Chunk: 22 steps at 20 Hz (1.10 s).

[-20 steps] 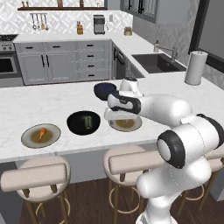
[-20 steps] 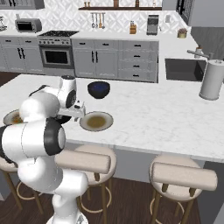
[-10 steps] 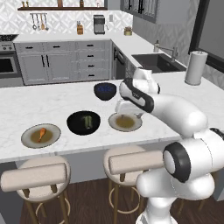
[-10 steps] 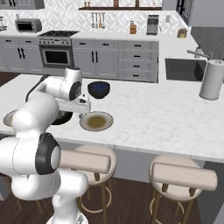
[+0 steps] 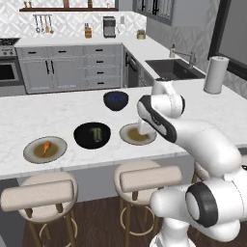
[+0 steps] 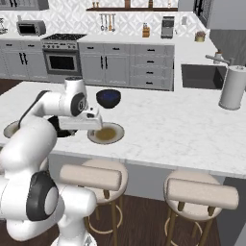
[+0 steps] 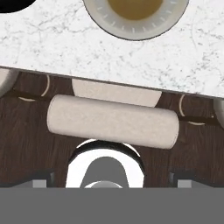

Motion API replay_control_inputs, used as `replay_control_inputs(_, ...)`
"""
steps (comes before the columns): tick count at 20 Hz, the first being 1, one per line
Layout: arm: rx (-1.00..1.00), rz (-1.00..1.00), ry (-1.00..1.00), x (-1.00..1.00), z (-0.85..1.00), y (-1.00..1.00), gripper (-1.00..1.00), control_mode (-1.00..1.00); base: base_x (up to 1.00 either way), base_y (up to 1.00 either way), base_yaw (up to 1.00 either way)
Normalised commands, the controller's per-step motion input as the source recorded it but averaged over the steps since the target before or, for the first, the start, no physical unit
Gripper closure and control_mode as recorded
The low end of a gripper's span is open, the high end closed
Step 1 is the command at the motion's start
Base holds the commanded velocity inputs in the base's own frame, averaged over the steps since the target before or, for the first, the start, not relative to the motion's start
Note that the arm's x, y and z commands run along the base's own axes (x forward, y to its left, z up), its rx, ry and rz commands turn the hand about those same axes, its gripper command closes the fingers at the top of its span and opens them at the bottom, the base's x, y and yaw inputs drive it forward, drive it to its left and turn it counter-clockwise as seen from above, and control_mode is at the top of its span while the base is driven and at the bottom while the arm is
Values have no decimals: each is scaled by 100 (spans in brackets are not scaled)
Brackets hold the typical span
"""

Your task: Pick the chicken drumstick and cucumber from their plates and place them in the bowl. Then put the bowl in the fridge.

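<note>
Presently on record, largest first. White marble island counter: runs left to right across the scene, carrying all tableware. No brand, label or writing can be read on any item.

Robot arm: reaches from the near side over the counter's near edge. Gripper: short of the right plate, on the robot's side, jaws spread wide apart, nothing between them.

Padded stools: one at near left, one near centre under the counter edge, a third further right. In the hand view a stool cushion lies below the counter edge.

Paper towel roll: upright at the far right of the counter, beside the sink.

Black bowl: glossy, near the counter's near edge, between the two plates. The cucumber, a short dark green cylinder, lies inside it.

Left plate: grey-beige rim, olive-brown centre, just left of the black bowl. It holds the chicken drumstick, orange-brown.

Right plate: same pattern, just right of the black bowl, with only its olive-brown centre showing; also seen at the top of the hand view.

Small dark bowl: blue speckled inside, farther back, behind the two plates.
</note>
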Motion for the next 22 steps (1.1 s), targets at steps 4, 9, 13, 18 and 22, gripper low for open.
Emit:
replay_control_inputs(4,-9,-8,-4,-16,-1,-20,-100,-100,0,0,0)
replay_control_inputs(9,19,-15,-3,-4,0,-39,-100,-100,0,0,0)
replay_control_inputs(13,20,-11,-5,0,0,-22,-100,-100,0,0,0)
replay_control_inputs(18,-5,0,-8,-17,0,9,-100,-100,0,0,0)
replay_control_inputs(22,-12,0,-8,-19,0,24,-100,-100,0,0,0)
